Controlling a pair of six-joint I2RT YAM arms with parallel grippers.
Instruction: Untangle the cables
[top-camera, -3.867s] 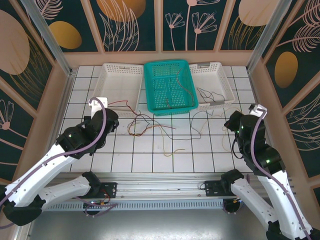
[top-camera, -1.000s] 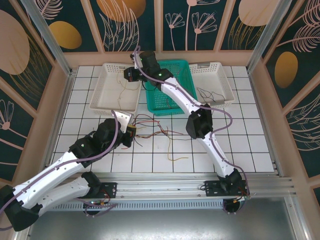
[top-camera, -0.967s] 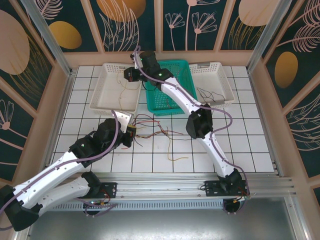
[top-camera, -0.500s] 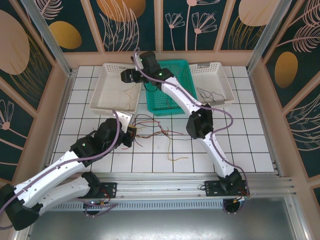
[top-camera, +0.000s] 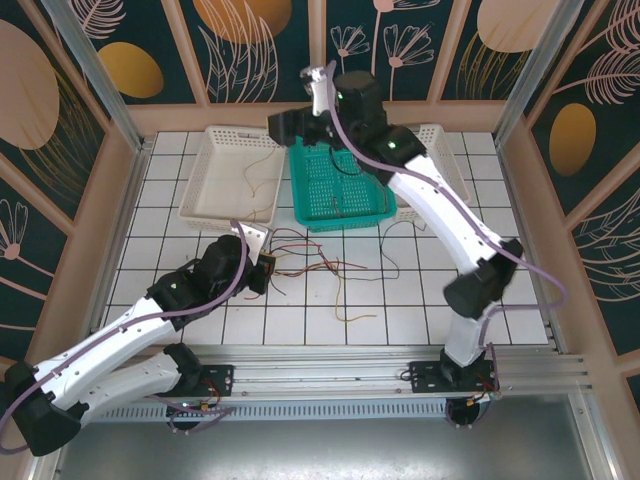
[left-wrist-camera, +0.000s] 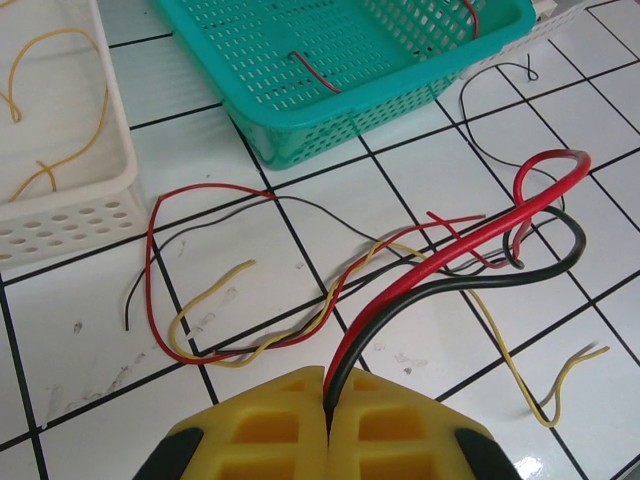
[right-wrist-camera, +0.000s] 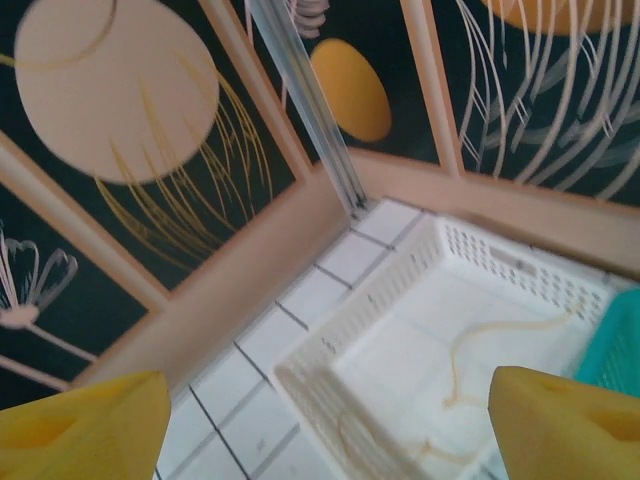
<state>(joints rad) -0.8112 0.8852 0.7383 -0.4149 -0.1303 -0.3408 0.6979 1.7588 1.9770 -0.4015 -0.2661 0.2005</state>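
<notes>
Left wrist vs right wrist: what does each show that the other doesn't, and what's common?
Left wrist: left gripper shut on a red wire and a black wire, with the loose tangle beyond it. Right wrist: right gripper open, decorated wall and metal post. Both: white basket holding a yellow wire, and the teal basket.

Teal basket (top-camera: 312, 196), left white basket (top-camera: 215, 185), right white basket (top-camera: 443, 148), white tiled table (top-camera: 400, 300)

Glossy white-tiled table (left-wrist-camera: 70, 300), perforated plastic teal basket (left-wrist-camera: 330, 130), smooth plastic-sheathed cables (left-wrist-camera: 470, 243)
</notes>
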